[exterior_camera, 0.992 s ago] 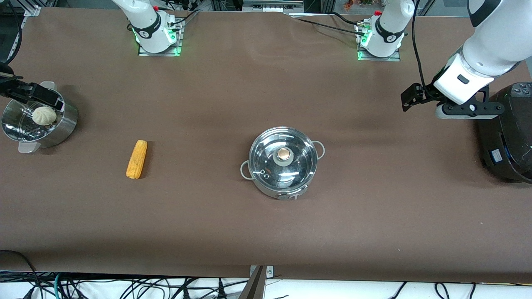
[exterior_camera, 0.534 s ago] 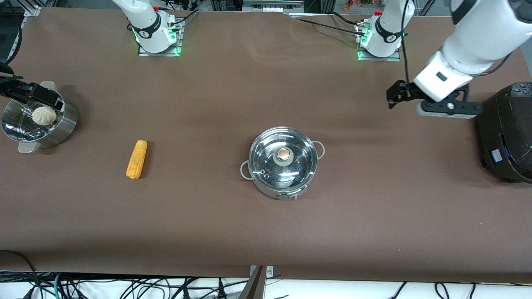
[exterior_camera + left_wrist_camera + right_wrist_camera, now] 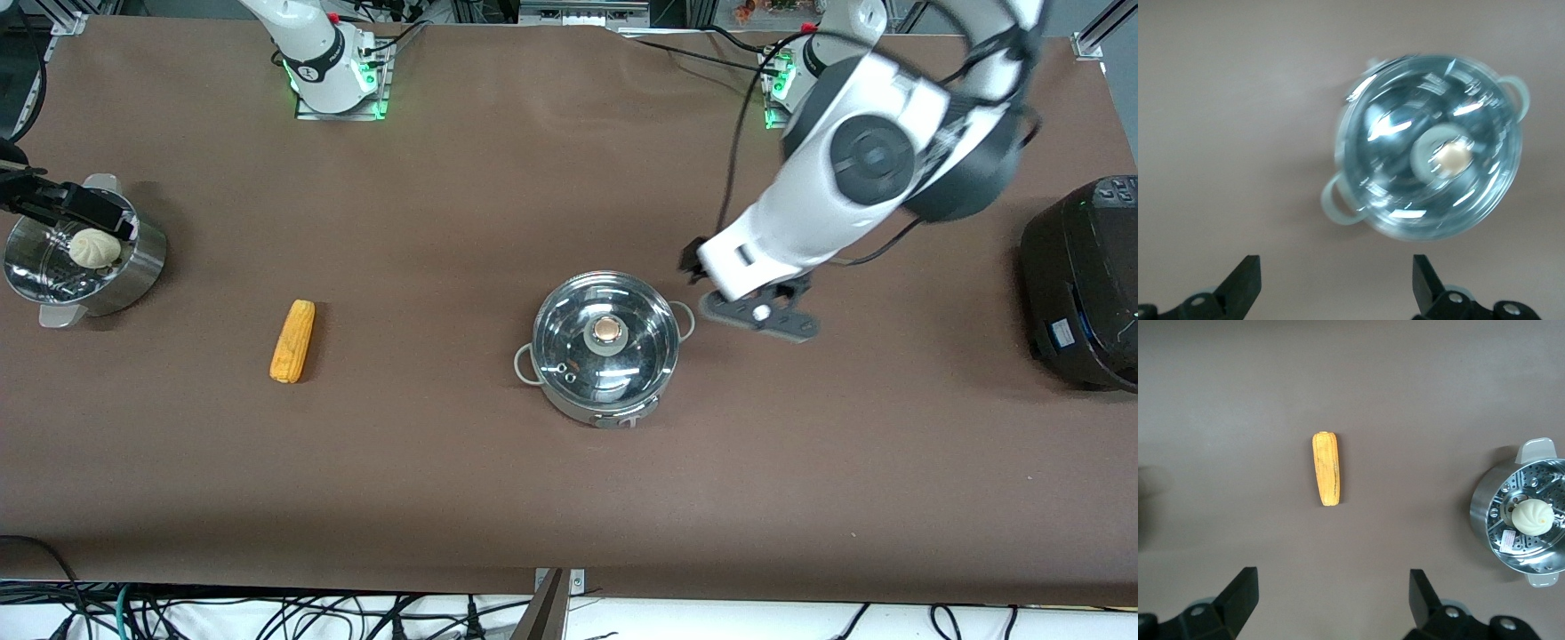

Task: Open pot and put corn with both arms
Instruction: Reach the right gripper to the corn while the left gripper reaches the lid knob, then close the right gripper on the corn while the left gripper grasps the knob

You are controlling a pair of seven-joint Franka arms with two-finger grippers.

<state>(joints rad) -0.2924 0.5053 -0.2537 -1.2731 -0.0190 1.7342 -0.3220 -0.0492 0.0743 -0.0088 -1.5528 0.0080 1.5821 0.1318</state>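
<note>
Nothing was done yet: your pot (image 3: 606, 347) sat mid-table, lid (image 3: 1431, 167) on, the corn (image 3: 292, 340) toward the right arm's end. Your left gripper (image 3: 1335, 288) hung beside the pot, spread and empty. The right gripper (image 3: 1331, 603), equally spread and empty, waited over the steamer pot (image 3: 84, 262).

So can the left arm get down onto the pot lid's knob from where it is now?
Probably yes. The left gripper is open, up beside the pot, and nothing covers the knob on the lid.

The round polished steel pot (image 3: 606, 348) is glossy and mirror-like under its clear glass lid (image 3: 1429, 162). The brown desk (image 3: 462, 462) covering looks matt, and the yellow-orange corn cob (image 3: 1327, 468) has a rough, bumpy surface.
</note>
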